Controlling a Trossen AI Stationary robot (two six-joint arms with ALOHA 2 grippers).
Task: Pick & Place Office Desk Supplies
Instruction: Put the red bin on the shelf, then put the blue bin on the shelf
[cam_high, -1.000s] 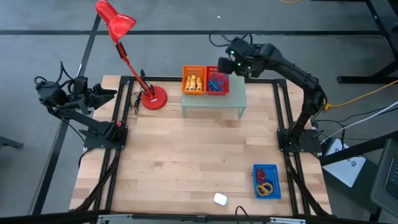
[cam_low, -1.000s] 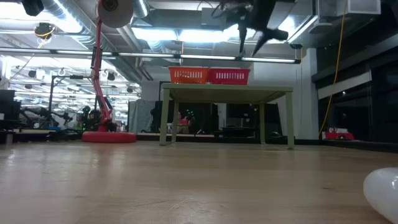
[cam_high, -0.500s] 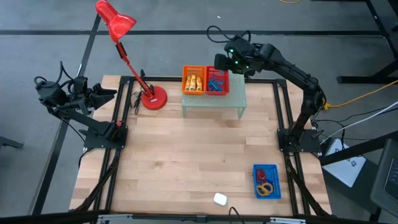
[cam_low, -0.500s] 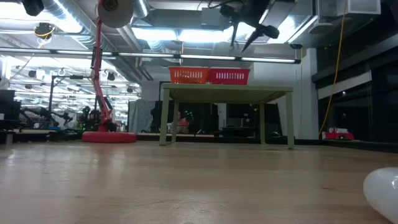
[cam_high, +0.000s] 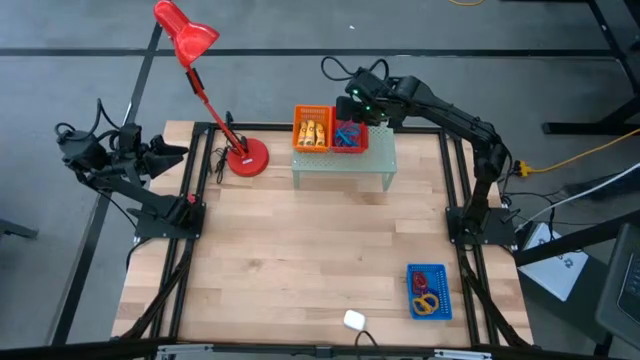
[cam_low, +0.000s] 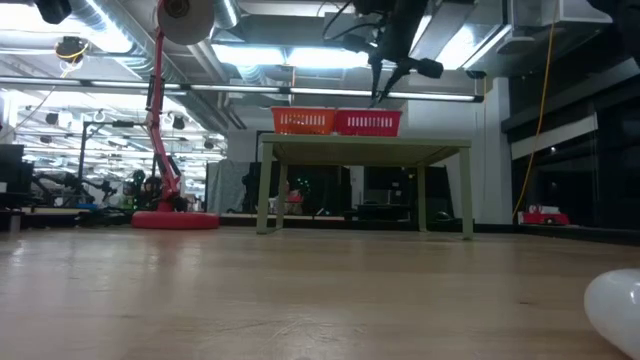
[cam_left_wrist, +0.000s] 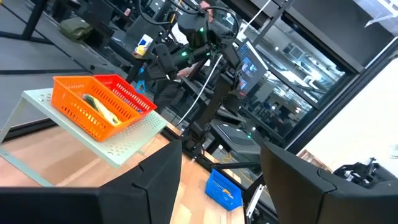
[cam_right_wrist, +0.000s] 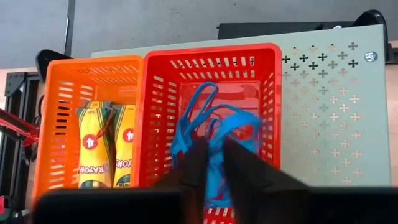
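High view, right gripper (cam_high: 352, 122): over the red basket (cam_high: 349, 134) on the pale green riser (cam_high: 345, 157), at the table's far edge.
Right gripper, fingers (cam_right_wrist: 196, 163): drawn close together with a blue loop (cam_right_wrist: 214, 134) between the tips, down among the loops; whether the loop is clamped tight cannot be told.
Red basket, contents: a tangle of thin blue loops, most lying on the basket floor.
Orange basket (cam_high: 312, 128): touching the red basket on its lamp side, both on the riser's top.
Orange basket, contents: yellow tubes (cam_right_wrist: 108, 146) lying side by side; the right wrist view shows two labelled ones clearly.
Blue basket (cam_high: 428, 291): flat on the wooden table (cam_high: 300, 260) near the right arm's base, well apart from the riser; holds loops, orange and red among them.
White object (cam_high: 353, 321): small, rounded, on the table near the front edge, between the blue basket and the table's middle.
Red desk lamp (cam_high: 243, 158): base on the table just beside the riser, head raised beyond the far edge.
Left gripper (cam_left_wrist: 219, 171): fingers spread apart, empty, held off the table's left side, well apart from all baskets.
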